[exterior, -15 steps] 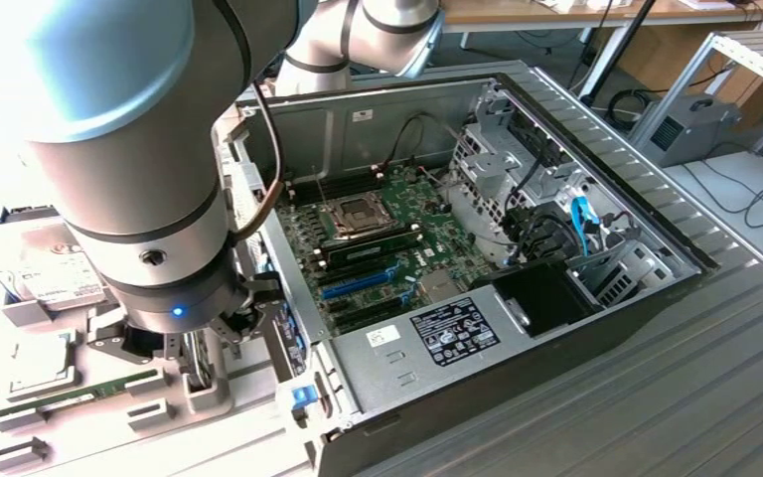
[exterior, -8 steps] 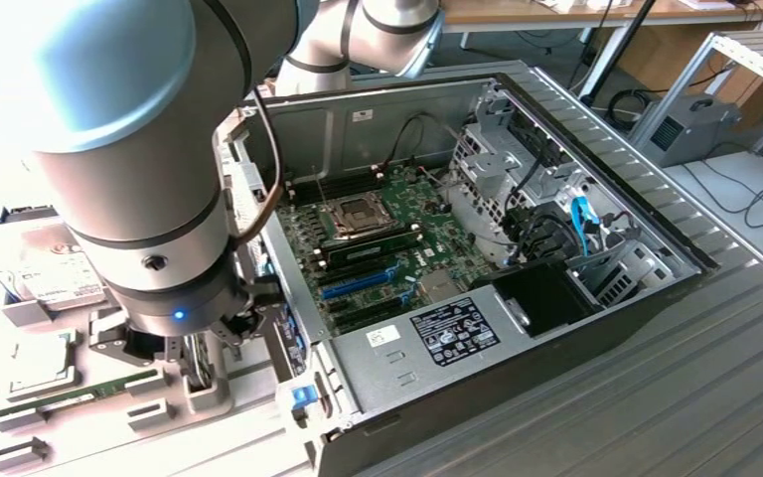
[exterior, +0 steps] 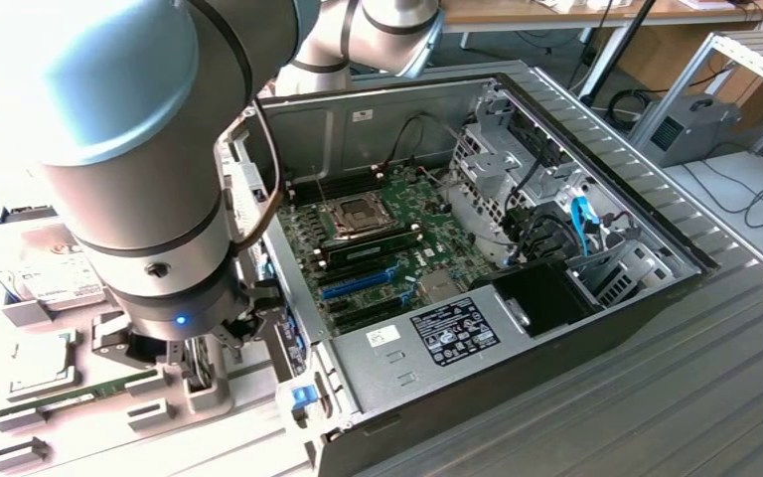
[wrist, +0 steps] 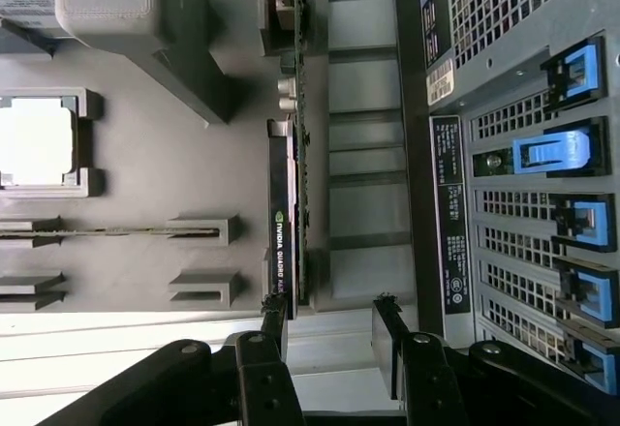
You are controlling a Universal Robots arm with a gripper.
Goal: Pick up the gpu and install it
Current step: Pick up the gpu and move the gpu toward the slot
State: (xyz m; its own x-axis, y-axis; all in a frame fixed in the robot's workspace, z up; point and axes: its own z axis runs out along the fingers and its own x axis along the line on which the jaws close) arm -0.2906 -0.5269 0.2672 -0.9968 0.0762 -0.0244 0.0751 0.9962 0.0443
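The gpu (wrist: 288,215) stands on its edge in a slot of the grey holder (wrist: 368,155), with its black labelled face on one side and its green board on the other. My gripper (wrist: 329,334) hangs just above it, open, with nothing between the fingers (wrist: 274,321). The card's near end lines up with one finger rather than with the middle of the gap. In the exterior view the gripper (exterior: 180,370) is low over the holder, at the exterior view's left of the open computer case (exterior: 594,298). The motherboard (exterior: 381,234) lies exposed inside the case.
A hard drive (exterior: 48,266) and a RAM stick (exterior: 76,395) rest in the holder. The RAM stick (wrist: 107,231) and a CPU (wrist: 34,140) sit beside the card. The case's rear panel with blue latches (wrist: 567,150) stands close alongside the gripper.
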